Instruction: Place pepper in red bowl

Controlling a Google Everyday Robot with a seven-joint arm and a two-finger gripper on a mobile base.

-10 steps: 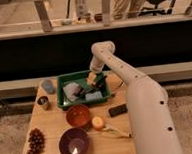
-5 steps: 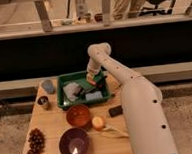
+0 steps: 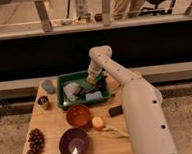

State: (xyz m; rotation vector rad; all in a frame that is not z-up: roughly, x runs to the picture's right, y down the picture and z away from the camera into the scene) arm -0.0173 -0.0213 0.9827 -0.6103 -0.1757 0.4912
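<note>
Fingers over green bin: grip unclear | red bowl: round, orange-red, dark inside

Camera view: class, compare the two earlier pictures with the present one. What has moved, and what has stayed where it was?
The arm has sunk a little, carrying the hand slightly lower over the green bin. Whether it took hold of anything cannot be seen. The red bowl, purple bowl, yellow fruit and grapes stayed put.
</note>
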